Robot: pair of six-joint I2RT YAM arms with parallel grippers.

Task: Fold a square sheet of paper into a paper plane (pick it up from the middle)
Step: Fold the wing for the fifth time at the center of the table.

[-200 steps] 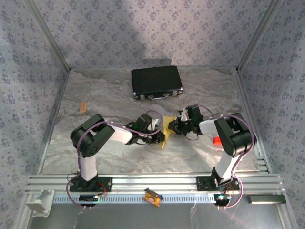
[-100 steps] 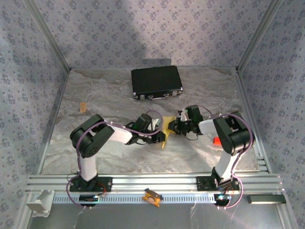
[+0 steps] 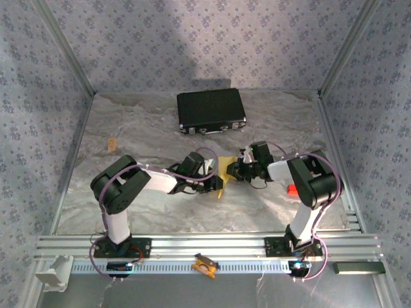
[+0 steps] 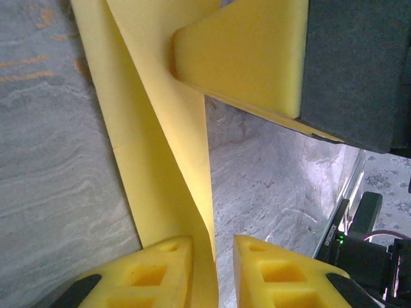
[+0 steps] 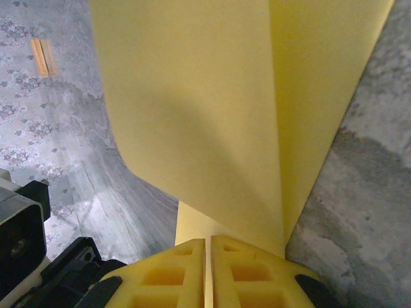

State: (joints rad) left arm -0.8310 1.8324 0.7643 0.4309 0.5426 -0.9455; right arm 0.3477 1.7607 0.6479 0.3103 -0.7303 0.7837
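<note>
The square sheet of paper (image 3: pixel 223 172), thin, yellow, part-folded, sits mid-table between your arms; left gripper (image 4: pixel 213 247) has just cracked apart around it, right gripper (image 5: pixel 209 247) stays clamped on it, so right alone holds.

The worktop (image 3: pixel 148 122) was covered in a grey, marbled, slightly crinkled sheet, walled on three sides by patterned panels. A black rectangular case (image 3: pixel 211 111) lay flat near its far edge, about midway across. A small orange clip (image 3: pixel 112 144) lay well apart, towards the left edge. A small red object (image 3: pixel 292 189) sat near the right edge, partly hidden.
</note>
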